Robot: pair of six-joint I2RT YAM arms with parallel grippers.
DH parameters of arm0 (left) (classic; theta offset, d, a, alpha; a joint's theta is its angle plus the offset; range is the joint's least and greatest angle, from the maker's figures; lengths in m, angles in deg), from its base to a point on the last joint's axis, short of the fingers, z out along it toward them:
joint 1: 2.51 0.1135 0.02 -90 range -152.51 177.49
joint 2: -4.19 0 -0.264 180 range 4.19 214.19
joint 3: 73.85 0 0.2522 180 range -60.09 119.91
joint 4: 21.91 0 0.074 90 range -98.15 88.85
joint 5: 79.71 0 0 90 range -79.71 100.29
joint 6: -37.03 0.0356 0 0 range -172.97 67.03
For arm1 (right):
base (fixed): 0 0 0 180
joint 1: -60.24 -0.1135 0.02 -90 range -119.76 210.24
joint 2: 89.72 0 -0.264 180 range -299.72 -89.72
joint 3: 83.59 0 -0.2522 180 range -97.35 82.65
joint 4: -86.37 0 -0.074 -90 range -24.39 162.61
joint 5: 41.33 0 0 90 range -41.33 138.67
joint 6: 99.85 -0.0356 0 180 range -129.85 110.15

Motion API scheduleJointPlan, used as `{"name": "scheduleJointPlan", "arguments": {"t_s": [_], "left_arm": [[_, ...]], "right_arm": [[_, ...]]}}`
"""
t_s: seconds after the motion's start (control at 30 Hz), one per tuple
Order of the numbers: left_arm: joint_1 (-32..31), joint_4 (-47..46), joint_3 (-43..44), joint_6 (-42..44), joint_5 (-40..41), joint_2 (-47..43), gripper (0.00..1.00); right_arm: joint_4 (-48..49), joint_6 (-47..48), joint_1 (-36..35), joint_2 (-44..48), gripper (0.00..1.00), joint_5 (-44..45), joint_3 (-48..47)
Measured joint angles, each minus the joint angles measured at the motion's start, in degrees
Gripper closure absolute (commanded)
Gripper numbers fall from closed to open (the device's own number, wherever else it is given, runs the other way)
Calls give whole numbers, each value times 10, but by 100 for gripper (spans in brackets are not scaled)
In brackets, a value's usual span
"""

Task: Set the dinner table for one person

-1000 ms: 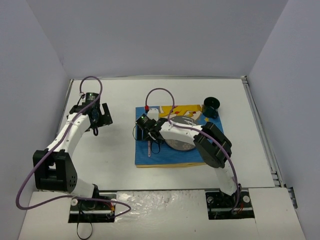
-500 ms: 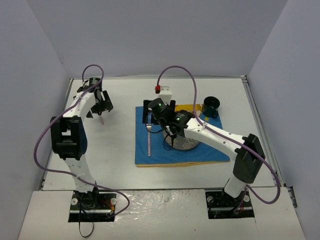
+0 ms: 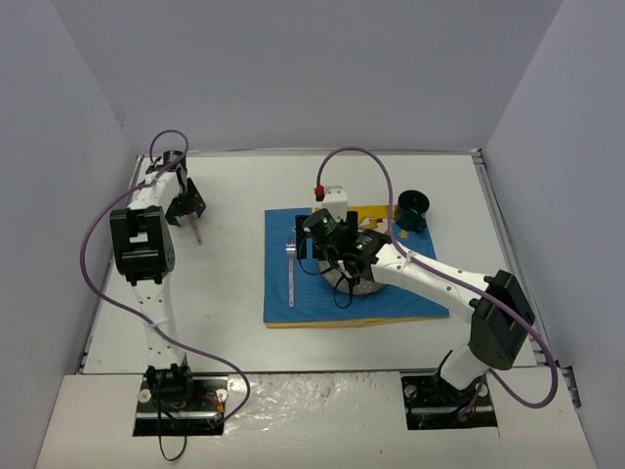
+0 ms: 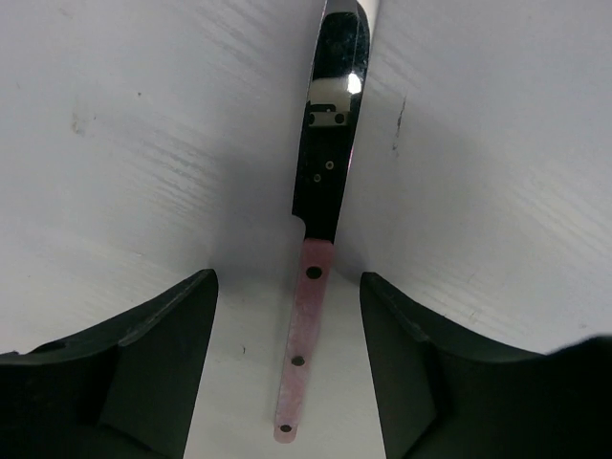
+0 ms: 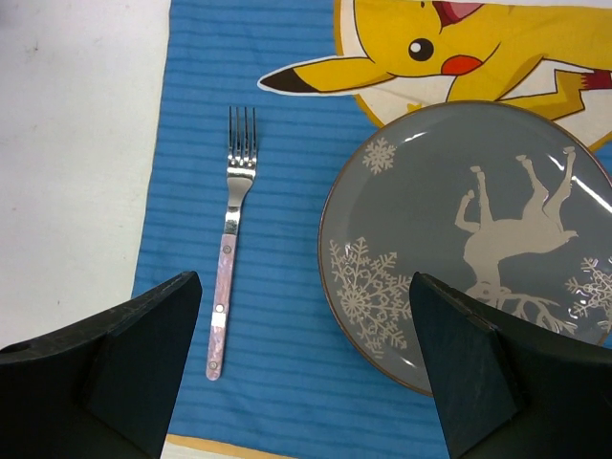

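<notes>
White table (image 3: 234,293) spans the cell under both your arms. Blue placemat (image 3: 322,303) at its centre carries a grey plate (image 5: 459,249), fork (image 5: 229,277) just left of it. Your right fingers (image 5: 134,354) hang wide above, empty. Your left fingers (image 4: 163,354) straddle the pink-handled knife (image 4: 320,191) far left, gaps on both sides.

Bare placemat (image 5: 287,287) strip between fork (image 5: 228,251) and plate (image 5: 459,239).

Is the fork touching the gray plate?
No, the fork lies flat on the blue placemat, to the left of the plate, with a strip of bare cloth between them.
</notes>
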Motion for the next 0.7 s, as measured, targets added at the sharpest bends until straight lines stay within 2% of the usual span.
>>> {"name": "scheduleJointPlan", "arguments": {"t_s": [0.23, 0.4, 0.6, 0.7], "left_arm": [[0, -1, 13, 5, 0, 10, 67], [0, -3, 21, 11, -1, 15, 98], [0, -7, 21, 18, -6, 16, 100], [0, -20, -7, 19, -20, -3, 100]], "right_arm": [[4, -1, 0, 19, 13, 0, 6], [7, -1, 0, 26, 13, 0, 17], [7, 5, 0, 32, 14, -7, 20], [12, 16, 0, 39, 15, -23, 20]]}}
